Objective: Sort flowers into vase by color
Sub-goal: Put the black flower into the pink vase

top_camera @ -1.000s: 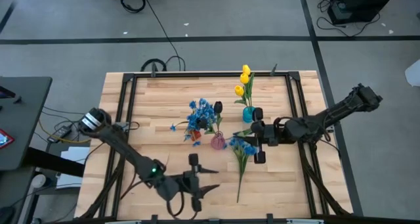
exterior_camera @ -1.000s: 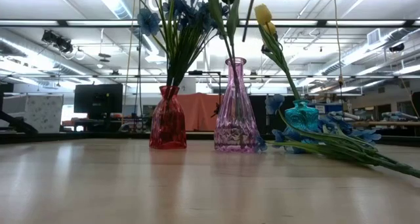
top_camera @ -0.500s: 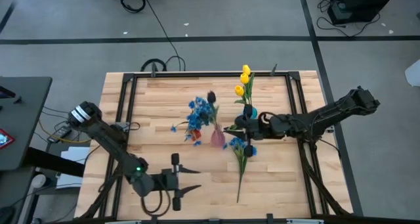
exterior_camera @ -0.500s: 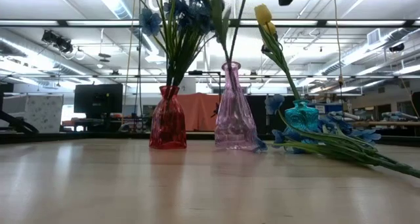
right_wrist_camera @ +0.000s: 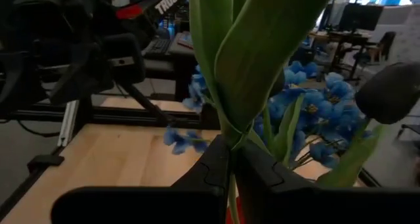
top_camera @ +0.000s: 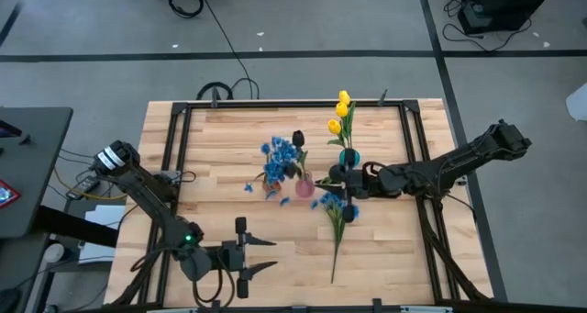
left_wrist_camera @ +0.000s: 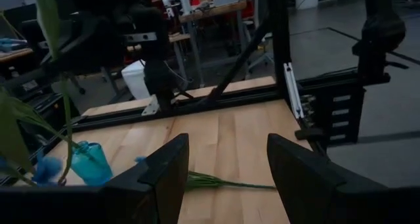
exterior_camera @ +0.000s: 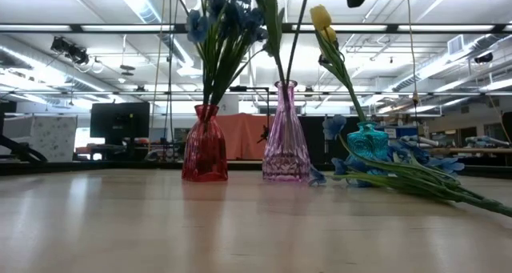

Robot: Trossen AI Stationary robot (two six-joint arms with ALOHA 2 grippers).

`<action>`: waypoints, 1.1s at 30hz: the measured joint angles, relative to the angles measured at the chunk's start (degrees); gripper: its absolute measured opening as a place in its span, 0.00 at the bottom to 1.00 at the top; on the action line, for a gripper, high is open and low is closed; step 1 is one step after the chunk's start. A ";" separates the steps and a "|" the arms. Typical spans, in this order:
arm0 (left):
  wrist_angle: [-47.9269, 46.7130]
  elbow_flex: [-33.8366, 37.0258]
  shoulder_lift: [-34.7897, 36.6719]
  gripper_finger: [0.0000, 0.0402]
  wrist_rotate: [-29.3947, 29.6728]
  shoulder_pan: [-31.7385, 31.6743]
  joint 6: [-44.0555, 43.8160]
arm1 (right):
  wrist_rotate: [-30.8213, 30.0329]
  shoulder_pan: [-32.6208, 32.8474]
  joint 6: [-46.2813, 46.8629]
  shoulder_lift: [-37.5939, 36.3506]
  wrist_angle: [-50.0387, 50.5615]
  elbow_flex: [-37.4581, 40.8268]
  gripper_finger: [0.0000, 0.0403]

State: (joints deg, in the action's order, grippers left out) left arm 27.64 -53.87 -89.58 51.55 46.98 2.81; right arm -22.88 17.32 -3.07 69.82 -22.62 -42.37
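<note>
Flowers are mostly sorted already: you are holding the dark tulip (top_camera: 297, 139) by its stem, the right gripper (top_camera: 323, 179) clamped tight on it directly over the pink vase (top_camera: 304, 186) at the worktop's middle. Its stem is running nearly upright into the vase neck, so you are working a straight vertical line. The red vase (exterior_camera: 204, 144) of blue blossoms (top_camera: 279, 154) is standing just beside it, on the left arm's side; the teal vase (top_camera: 347, 156) with yellow tulips (top_camera: 341, 111) is standing close behind your fingers. One blue stem (top_camera: 337, 226) is lying toward the front edge. Your left gripper (top_camera: 246, 259) is waiting half-open near that edge, holding nothing.
</note>
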 joint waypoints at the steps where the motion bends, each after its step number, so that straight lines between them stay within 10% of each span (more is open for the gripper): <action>1: 0.10 -0.04 0.00 0.53 -0.04 0.02 -0.04 | -0.11 -0.14 -0.01 0.00 -0.01 0.00 0.07; 33: -6.96 -0.11 0.07 0.53 -7.69 0.70 -6.67 | 1.98 -11.14 -0.50 15.81 -3.86 0.00 0.07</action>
State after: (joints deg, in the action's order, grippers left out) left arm 20.68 -53.98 -89.52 43.86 47.68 -3.86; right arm -20.91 6.17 -3.56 85.63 -26.48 -42.37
